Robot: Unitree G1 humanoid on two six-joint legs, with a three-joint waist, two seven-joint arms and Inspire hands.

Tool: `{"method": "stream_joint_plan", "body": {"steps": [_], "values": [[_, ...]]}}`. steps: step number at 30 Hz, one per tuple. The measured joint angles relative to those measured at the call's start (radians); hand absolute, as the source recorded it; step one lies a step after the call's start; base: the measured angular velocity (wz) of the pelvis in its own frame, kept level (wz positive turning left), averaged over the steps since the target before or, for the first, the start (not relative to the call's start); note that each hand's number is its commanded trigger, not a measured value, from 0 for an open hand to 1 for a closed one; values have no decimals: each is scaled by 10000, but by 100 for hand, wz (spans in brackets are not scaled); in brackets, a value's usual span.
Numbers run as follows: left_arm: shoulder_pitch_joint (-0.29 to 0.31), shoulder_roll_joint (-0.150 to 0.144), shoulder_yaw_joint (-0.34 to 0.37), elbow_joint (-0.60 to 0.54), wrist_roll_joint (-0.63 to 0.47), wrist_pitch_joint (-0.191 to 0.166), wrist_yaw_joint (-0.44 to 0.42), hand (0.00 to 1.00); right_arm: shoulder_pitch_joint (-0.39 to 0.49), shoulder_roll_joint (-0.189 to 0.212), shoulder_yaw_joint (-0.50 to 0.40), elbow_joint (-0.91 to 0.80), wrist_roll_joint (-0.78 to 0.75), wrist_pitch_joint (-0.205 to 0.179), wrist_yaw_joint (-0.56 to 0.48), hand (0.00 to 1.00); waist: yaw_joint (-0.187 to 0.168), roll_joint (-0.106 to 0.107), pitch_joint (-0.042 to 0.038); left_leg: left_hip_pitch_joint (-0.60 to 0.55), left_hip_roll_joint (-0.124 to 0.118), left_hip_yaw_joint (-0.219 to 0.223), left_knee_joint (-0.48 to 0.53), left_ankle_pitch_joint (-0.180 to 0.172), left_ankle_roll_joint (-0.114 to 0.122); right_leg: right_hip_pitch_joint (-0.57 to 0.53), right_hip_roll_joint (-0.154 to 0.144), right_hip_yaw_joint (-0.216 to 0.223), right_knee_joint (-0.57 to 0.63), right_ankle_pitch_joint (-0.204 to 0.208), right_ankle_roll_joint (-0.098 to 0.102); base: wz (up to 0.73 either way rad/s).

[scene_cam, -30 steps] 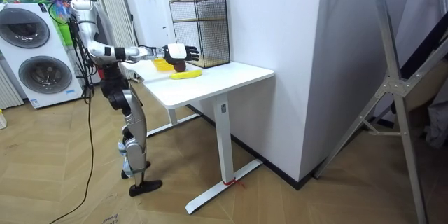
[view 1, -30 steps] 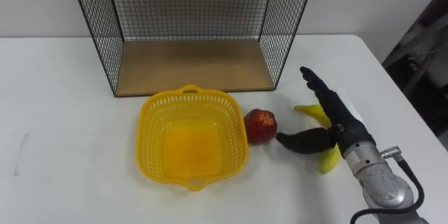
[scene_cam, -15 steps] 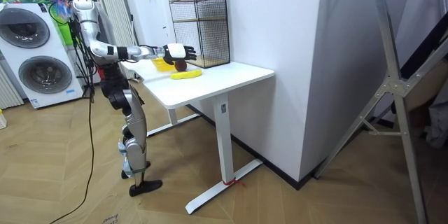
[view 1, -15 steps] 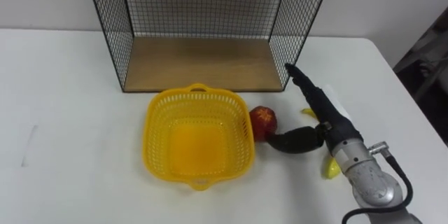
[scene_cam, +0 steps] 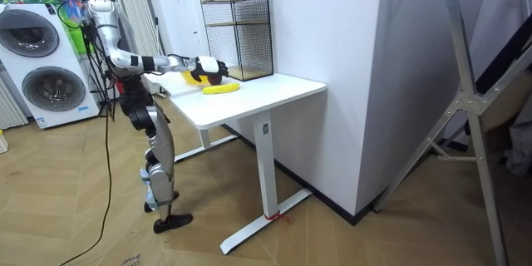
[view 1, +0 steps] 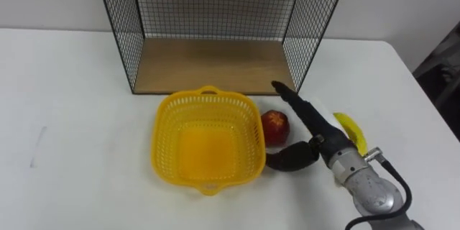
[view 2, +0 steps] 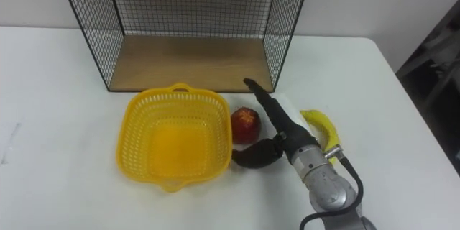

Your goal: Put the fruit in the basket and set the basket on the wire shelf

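A yellow basket (view 1: 164, 144) sits near the middle of the white table (view 1: 72, 115), with nothing in it; at its 12 o'clock, just beside the rim, stands the wire shelf (view 1: 212, 65), its wooden lower board bare; at the basket's 3 o'clock, just beside its wall, a red apple (view 1: 274, 126) rests on the table; the right hand (view 1: 323, 138) comes in from 5 o'clock, its dark fingers (view 1: 295, 104) straight and together, lying along the apple's 3 o'clock side and pointing toward the shelf's near corner; the thumb (view 1: 287, 159) is spread wide from them and curves under the apple at its 6 o'clock, the tip near the basket's wall; the apple thus lies in the gap between thumb and fingers, though whether either touches it I cannot tell; the hand grips nothing; a banana (view 1: 351, 132) lies on the table at the apple's 3 o'clock, on the far side of the hand and partly behind it; in the room view the robot stands upright at the table's end on the room view's left, right arm stretched out over the tabletop toward the shelf (scene_cam: 241, 29).
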Motion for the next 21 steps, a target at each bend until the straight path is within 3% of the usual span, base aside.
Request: {"method": "stream_joint_plan", "body": {"steps": [2,3,4,5,11,21], "values": [[-8,0,-1,-1,5,0,2,0,1,-1,-1,0,-264,1,137,0,-5,9,-8,-1,-1,-2,-4,0,0,0,1,10,1,0,0,0],[-15,0,-6,-1,5,2,9,0,1,0,0,0,-445,5,241,58,-13,11,-9,-1,-2,-4,-13,0,0,-1,2,21,1,0,0,0],[-24,0,-16,-1,6,2,12,0,1,1,0,1,-579,6,282,74,-14,12,-9,-1,-3,-6,-16,0,0,-1,5,32,1,0,0,0],[-40,0,-36,-2,6,3,17,0,1,2,0,1,-730,36,368,100,-13,13,-9,-1,-3,-7,-21,0,0,-1,7,44,2,0,0,0],[-79,0,-87,-54,3,12,35,0,-20,1,-10,23,-1180,117,377,100,-4,-34,-36,1,-2,-2,-31,0,0,7,13,100,5,0,0,0],[-194,-4,-315,339,-9,15,210,0,-411,62,5,890,-1393,5,-187,100,17,-172,-12,17,-8,-14,-13,4,5,30,-7,18,-2,0,0,0]]}}
